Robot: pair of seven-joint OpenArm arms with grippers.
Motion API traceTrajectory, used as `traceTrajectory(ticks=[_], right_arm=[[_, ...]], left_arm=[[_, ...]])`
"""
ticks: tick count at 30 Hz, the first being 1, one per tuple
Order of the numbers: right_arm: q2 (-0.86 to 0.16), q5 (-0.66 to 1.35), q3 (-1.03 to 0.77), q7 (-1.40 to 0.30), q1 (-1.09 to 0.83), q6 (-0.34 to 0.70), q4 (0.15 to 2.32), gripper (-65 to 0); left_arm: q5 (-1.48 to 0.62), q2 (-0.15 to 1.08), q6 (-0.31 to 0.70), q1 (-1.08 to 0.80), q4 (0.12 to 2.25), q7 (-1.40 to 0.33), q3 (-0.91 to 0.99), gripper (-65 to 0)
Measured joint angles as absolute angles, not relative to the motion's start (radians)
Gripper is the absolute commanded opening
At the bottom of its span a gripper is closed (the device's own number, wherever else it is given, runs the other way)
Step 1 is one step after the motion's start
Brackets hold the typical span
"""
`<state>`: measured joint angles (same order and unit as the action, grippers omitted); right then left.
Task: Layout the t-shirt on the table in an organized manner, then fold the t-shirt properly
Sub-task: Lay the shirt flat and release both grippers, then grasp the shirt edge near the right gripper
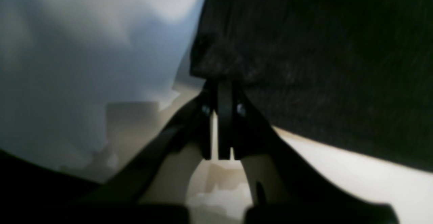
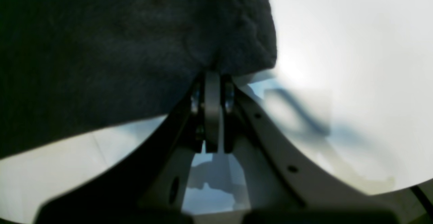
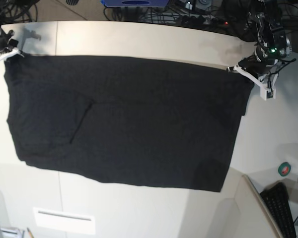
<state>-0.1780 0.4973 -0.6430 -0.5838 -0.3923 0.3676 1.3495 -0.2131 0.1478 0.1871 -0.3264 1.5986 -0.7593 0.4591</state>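
The shirt [image 3: 124, 119] lies stretched out as one wide black sheet on the worktop [image 3: 139, 37], held by its two top corners. Its top edge runs nearly straight between the two grippers, and its lower edge reaches toward the near side of the worktop, sloping down to a low corner near the worktop's near right edge. A soft diagonal crease shows left of the shirt's centre. No print shows on the side facing the base camera.

The right gripper [image 3: 12, 51] sits at the shirt's top left corner in the base view. In its wrist view the right gripper [image 2: 212, 76] has its jaws pressed together on a bunched fold of the shirt [image 2: 101, 48], with pale worktop [image 2: 338, 48] beyond.

The left gripper [image 3: 237, 68] sits at the shirt's top right corner in the base view. In its wrist view the left gripper [image 1: 224, 82] likewise has its jaws closed on the cloth edge [image 1: 321, 48].

The worktop is off-white and smooth, with a curved far edge. Beyond the shirt's far edge lie tangled cables [image 3: 198, 12]. A white recessed panel [image 3: 64, 220] lies below the shirt's lower edge. Right of the shirt's low corner are a green tape roll [image 3: 284, 169] and a black keyboard [image 3: 283, 208].
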Motion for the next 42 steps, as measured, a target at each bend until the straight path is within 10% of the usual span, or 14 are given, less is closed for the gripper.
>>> traceTrajectory(ticks=[11, 15, 19, 28, 34, 42], right_arm=[[-0.176, 0.498, -0.643, -0.590, -0.436, 0.368, 1.369, -58.4], [-0.176, 0.495, -0.643, -0.591, -0.474, 0.367, 1.446, -36.3], [-0.148, 0.495, -0.663, -0.598, -0.520, 0.366, 1.587, -35.9], [-0.244, 0.490, -0.624, -0.576, -0.210, 0.366, 1.493, -34.8], [-0.392, 0.488, -0.379, -0.464, 0.222, 0.362, 0.867, -34.8], [-0.460, 0.497, 0.004, -0.023, 0.540, 0.351, 0.200, -34.8]], left_arm=[[-0.210, 0.150, 0.187, -0.336, 1.599, -0.770, 0.527, -65.0], [-0.210, 0.150, 0.186, -0.358, 1.619, -0.771, 0.530, -36.5], [-0.214, 0.138, 0.189, -0.376, 1.682, -0.773, 0.629, -22.1], [-0.216, 0.128, 0.188, -0.259, 1.730, -0.770, 0.773, -24.7], [-0.214, 0.056, 0.188, -0.257, 1.765, -0.779, 0.776, -65.0], [-0.210, 0.064, 0.186, -0.266, 1.762, -0.775, 0.780, -65.0]])
